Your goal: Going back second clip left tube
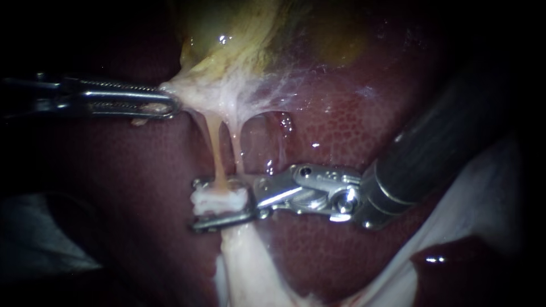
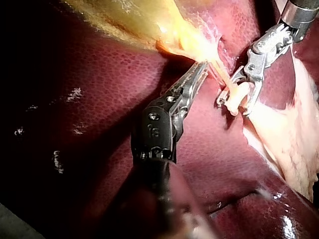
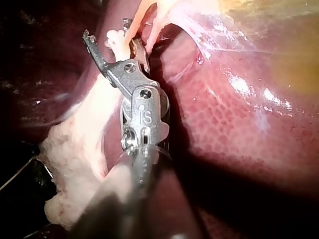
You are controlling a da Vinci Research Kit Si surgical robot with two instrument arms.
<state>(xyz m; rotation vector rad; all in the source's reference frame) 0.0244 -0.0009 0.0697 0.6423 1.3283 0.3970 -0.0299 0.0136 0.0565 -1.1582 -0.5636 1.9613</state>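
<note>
Left tube (image 1: 215, 152), a thin yellowish strand, runs from the stretched white tissue (image 1: 227, 99) under the gallbladder (image 1: 239, 34) down across the dark red liver (image 1: 341, 131) to a white clip (image 1: 219, 200). A second thin strand lies just beside it on the right and reaches the same spot, so I cannot tell whether the clip takes in one strand or both. The tool of my right instrument (image 1: 194, 204) is open around the clip, one jaw lying along its upper edge and the other below it, with a narrow dark gap showing on the lower side. The left wrist view shows the same, with the pale clip sitting between the two spread jaws. The tool of my left instrument (image 1: 170, 105) is closed flat on the white tissue at the foot of the gallbladder, drawing it out to the left in a taut sheet. Below the clip a broad pale band of tissue (image 1: 250, 267) runs on across the liver.
</note>
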